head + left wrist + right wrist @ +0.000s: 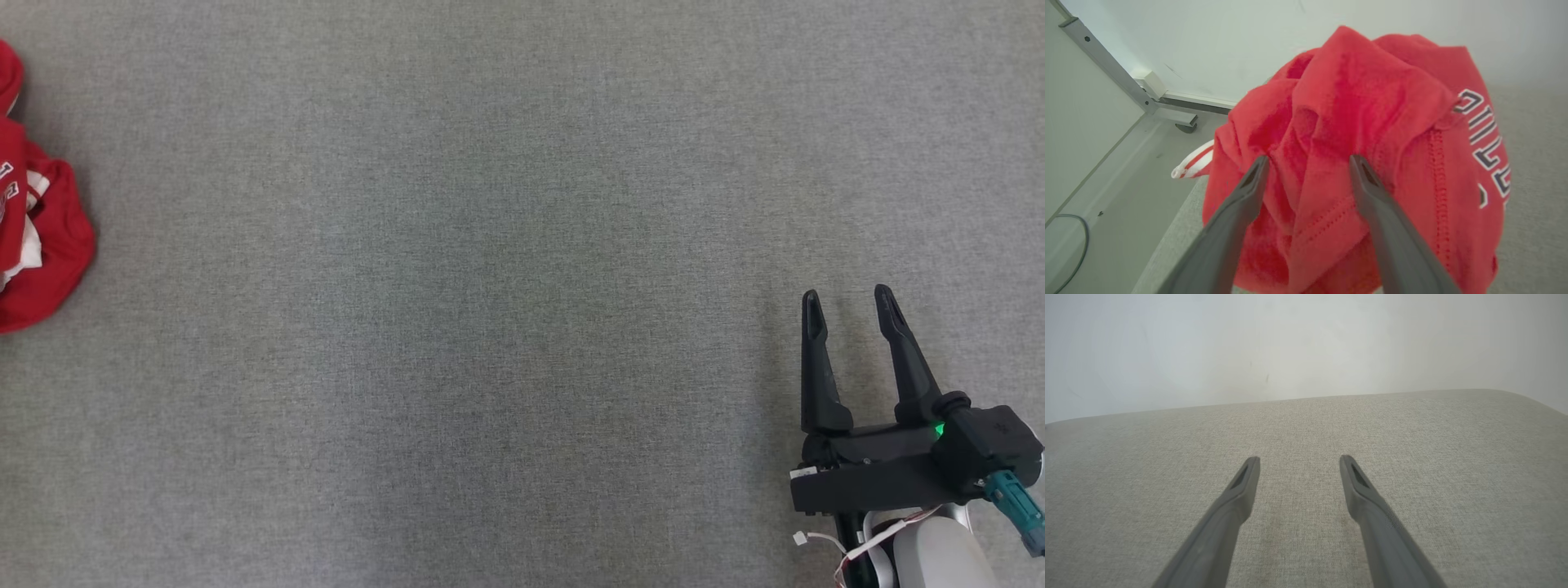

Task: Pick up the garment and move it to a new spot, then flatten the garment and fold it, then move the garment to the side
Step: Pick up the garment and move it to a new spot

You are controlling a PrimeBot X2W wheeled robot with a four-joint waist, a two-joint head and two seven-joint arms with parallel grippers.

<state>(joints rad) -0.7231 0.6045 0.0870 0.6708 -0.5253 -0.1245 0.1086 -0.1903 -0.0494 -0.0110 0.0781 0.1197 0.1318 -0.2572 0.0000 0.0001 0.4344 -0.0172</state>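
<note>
Pointing my left gripper point(1309, 160) at the garment point(1372, 114), fingers apart, no grip yet. It's a crumpled red heap at 9 o'clock on the grey surface point(490, 327). Right gripper point(847, 294) sits at 4 o'clock, fingers apart, empty. Pickup, flatten, fold, side move: all left to do, imo.

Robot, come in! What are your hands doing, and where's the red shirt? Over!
Left gripper open, fingers at the crumpled red shirt, not gripping. Right gripper open over the grey surface. Nothing in the way. Over.

Left tool point(1309, 158) spread wide; right tool point(847, 294) spread wide, pointing forward
</note>
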